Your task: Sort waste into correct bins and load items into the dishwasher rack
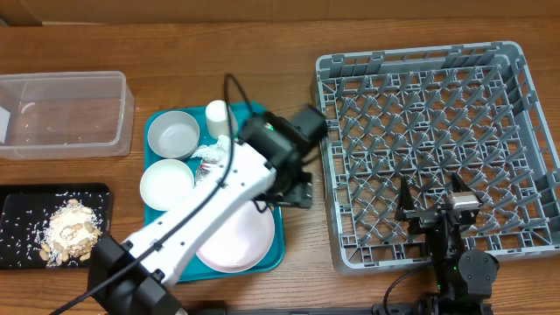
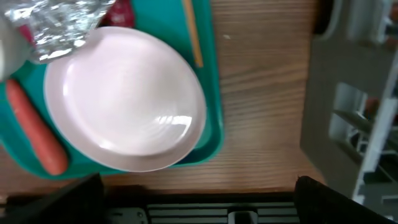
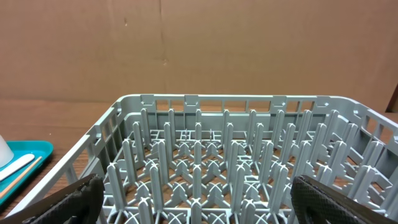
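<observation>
On the teal tray [image 1: 157,122] sit two white bowls [image 1: 172,134] [image 1: 166,184], a white cup [image 1: 216,116], a crumpled foil wrapper [image 1: 208,157] and the pale plate [image 1: 241,245]. My left gripper [image 1: 293,189] hovers open over the tray's right edge, empty. Its wrist view looks down on the plate [image 2: 124,99] and the foil wrapper [image 2: 62,25]. My right gripper [image 1: 435,206] hangs open and empty above the front of the grey dishwasher rack [image 1: 420,79], whose pegs [image 3: 230,168] fill its view. A white utensil [image 3: 15,167] shows at far left there.
The clear tub [image 1: 66,114] stands at the back left. The black tray [image 1: 17,223] in front of it holds beige food scraps [image 1: 68,232]. An orange stick [image 2: 34,134] and a thin wooden stick [image 2: 191,31] lie on the teal tray [image 2: 214,124] beside the plate.
</observation>
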You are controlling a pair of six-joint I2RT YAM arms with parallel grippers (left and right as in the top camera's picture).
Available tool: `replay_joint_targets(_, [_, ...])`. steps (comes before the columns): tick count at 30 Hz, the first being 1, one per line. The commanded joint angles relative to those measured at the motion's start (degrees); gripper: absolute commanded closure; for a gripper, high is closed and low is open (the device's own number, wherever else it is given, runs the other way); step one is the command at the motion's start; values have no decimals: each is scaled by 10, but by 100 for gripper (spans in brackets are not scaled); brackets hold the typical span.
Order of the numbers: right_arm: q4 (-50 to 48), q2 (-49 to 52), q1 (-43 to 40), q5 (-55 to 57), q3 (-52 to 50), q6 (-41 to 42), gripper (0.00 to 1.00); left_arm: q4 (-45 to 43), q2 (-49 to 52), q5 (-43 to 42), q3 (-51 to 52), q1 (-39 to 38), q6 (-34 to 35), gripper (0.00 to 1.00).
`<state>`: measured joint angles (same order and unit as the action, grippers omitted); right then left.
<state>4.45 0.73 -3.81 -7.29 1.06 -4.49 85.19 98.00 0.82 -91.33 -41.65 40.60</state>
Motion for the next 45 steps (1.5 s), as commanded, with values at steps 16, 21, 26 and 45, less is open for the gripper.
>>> replay_joint_targets(16, [-3,-6,-3,-3,-6,0,0,78,-232,47,5,246,18,0])
replay_joint_targets(21, [-3,-6,-3,-3,-6,0,0,86,-285,51,19,278,21,0])
replay_joint_targets(26, [-3,-6,-3,-3,-6,0,0,91,-294,51,61,320,44,0])
replay_joint_targets(45, [-3,-6,-3,-3,-6,0,0,88,-294,26,180,499,78,0])
